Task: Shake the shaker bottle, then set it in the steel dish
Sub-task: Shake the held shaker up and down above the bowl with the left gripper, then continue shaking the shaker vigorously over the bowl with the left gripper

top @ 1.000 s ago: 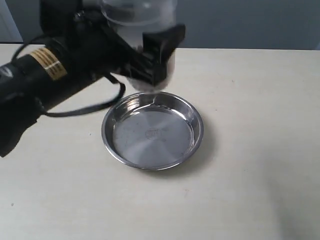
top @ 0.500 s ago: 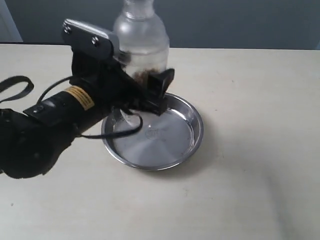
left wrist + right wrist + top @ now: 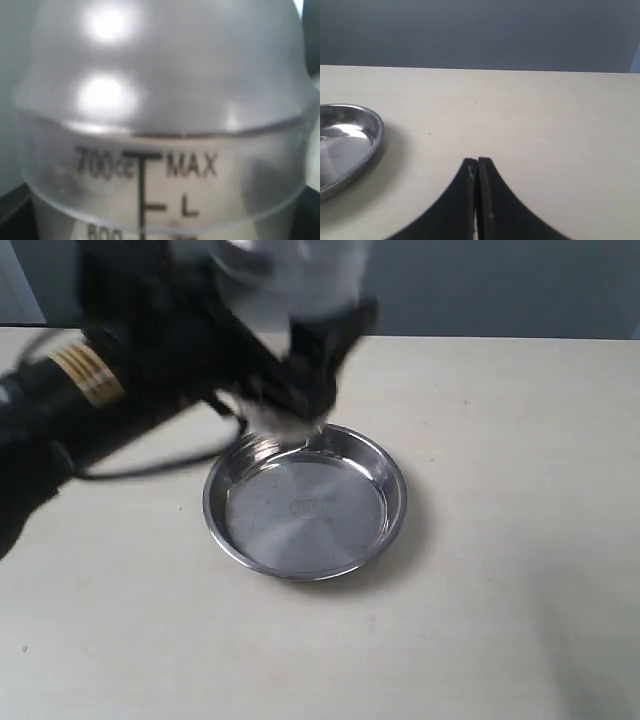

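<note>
The shaker bottle (image 3: 290, 275) is held in the air above the far rim of the steel dish (image 3: 398, 502), smeared by motion blur, its top cut off by the frame edge. My left gripper (image 3: 295, 355) is shut on the bottle's body. In the left wrist view the frosted bottle (image 3: 160, 125) fills the picture, showing its domed shoulder and printed measuring marks. The steel dish (image 3: 355, 131) lies on the table with nothing in it. My right gripper (image 3: 478, 163) hovers low over the table beside the dish, shut with nothing in it.
The pale table top (image 3: 500, 590) spreads to the right and front of the dish. The left arm's black body and cable (image 3: 90, 400) hang over the table's left side. A dark wall (image 3: 480, 30) stands behind the table's far edge.
The left arm dropped with the bottle half a second ago, bringing it down by the dish rim. It has swung back up, and the bottle and gripper are now blurred.
</note>
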You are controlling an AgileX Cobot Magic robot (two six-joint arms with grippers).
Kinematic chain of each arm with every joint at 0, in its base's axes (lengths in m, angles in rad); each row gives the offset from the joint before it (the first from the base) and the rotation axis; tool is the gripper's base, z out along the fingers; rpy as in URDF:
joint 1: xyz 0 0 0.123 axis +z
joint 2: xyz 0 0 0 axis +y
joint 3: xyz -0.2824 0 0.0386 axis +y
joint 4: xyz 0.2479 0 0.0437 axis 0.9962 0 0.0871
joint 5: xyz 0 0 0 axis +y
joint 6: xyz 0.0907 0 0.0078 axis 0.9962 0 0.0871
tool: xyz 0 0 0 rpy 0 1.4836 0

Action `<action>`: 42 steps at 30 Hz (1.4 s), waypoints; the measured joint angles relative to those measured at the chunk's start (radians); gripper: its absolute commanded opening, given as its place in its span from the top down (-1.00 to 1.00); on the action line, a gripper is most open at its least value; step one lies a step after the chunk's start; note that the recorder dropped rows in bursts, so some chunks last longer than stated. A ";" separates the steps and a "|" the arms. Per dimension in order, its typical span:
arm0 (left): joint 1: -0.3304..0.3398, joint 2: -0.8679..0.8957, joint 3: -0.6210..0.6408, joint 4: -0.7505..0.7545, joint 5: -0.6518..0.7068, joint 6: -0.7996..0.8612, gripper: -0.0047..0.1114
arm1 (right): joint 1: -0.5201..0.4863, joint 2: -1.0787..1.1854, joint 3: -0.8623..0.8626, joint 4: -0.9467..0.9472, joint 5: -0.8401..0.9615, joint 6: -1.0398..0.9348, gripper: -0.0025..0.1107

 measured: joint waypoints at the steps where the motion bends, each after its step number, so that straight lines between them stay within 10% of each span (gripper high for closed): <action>1: 0.012 0.008 0.000 -0.040 -0.038 0.005 0.92 | 0.000 0.000 0.000 0.000 0.000 0.000 0.97; 17: 0.017 0.092 0.039 -0.062 0.209 -0.045 0.92 | 0.000 0.000 0.000 0.000 0.000 0.000 0.97; 24: 0.015 0.037 0.004 -0.151 -0.033 -0.006 0.92 | 0.000 0.000 0.000 0.000 0.000 0.000 0.97; 42: -0.022 -0.018 0.020 -0.024 0.019 0.010 0.92 | 0.000 0.000 0.000 0.000 0.000 0.000 0.97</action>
